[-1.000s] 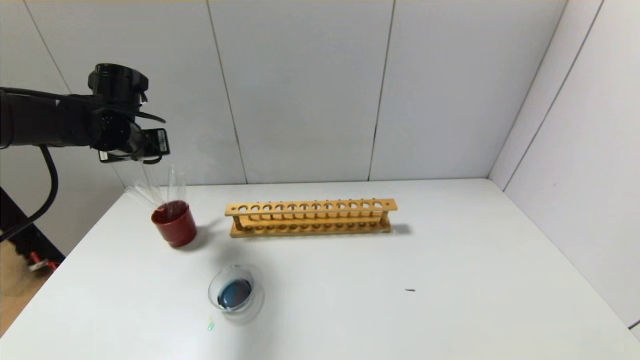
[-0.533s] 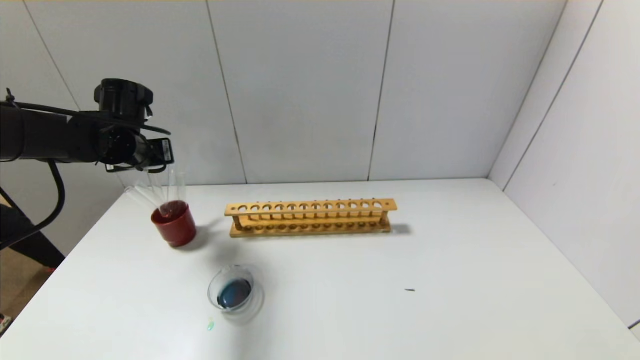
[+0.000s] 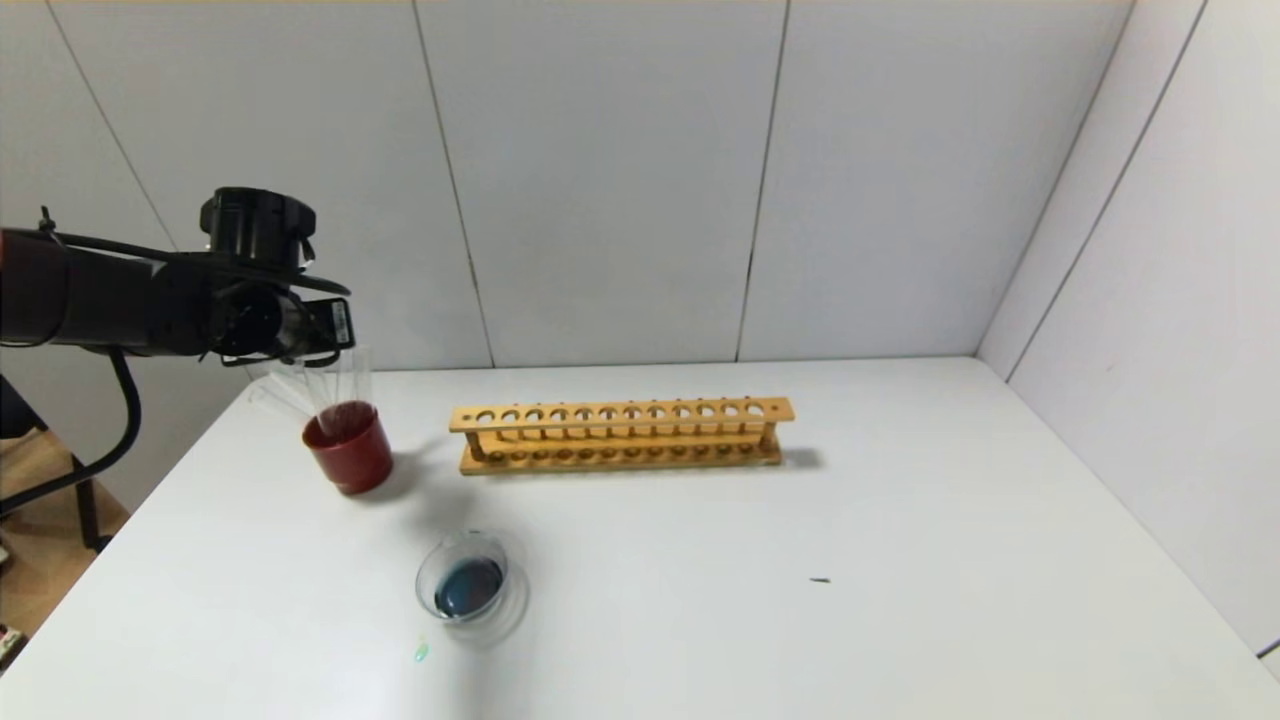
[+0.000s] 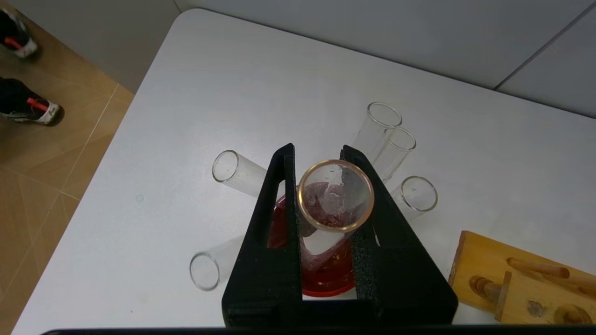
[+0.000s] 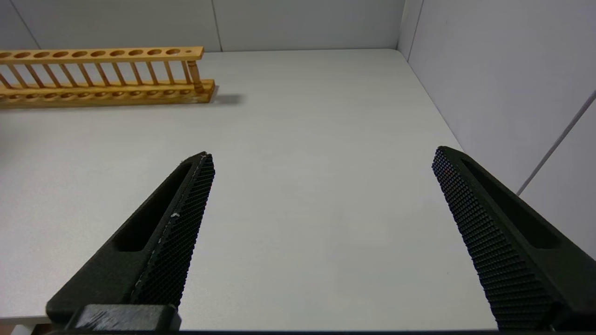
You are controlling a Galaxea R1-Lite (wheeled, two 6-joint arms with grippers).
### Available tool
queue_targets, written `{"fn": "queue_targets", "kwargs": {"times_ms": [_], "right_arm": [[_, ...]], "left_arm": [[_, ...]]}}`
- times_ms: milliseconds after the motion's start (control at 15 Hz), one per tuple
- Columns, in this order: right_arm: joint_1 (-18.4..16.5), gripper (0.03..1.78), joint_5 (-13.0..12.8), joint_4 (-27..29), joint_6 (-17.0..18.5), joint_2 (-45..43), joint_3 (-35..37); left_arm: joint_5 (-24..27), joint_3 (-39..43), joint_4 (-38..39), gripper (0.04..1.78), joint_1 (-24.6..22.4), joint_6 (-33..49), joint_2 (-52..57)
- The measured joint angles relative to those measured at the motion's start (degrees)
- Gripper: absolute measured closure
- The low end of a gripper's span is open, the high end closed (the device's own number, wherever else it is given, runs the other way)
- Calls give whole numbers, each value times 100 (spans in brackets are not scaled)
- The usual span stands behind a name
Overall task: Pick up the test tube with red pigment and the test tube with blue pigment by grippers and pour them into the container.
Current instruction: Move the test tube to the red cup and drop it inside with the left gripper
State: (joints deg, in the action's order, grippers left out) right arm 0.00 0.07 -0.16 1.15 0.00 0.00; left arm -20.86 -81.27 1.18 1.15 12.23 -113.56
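My left gripper (image 3: 312, 345) (image 4: 316, 151) hangs right over the dark red cup (image 3: 348, 450) (image 4: 326, 281) at the table's back left. It is shut on an upright clear test tube (image 4: 335, 195) whose lower end reaches into the cup. I look down its orange-tinted mouth; no liquid shows in it. No tube with orange-red or teal liquid is in view. The container (image 3: 470, 585), a shallow glass dish, sits in front of the cup and holds dark blue liquid. My right gripper (image 5: 321, 156) is open and empty over bare table on the right.
Several colourless empty tubes (image 4: 235, 170) lean out of the cup. An empty wooden tube rack (image 3: 620, 435) (image 5: 102, 74) stands to the right of the cup. A small teal drop (image 3: 421, 652) lies near the dish. Walls close the back and the right.
My left gripper has come down and slightly right with the tube, closer to the cup. Nothing else has moved.
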Motion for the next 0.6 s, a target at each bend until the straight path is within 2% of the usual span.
{"fn": "queue_targets", "kwargs": {"times_ms": [600], "right_arm": [[0, 10, 0, 0, 0, 0, 0]], "left_arm": [[2, 138, -2, 147, 23, 6, 62]]}}
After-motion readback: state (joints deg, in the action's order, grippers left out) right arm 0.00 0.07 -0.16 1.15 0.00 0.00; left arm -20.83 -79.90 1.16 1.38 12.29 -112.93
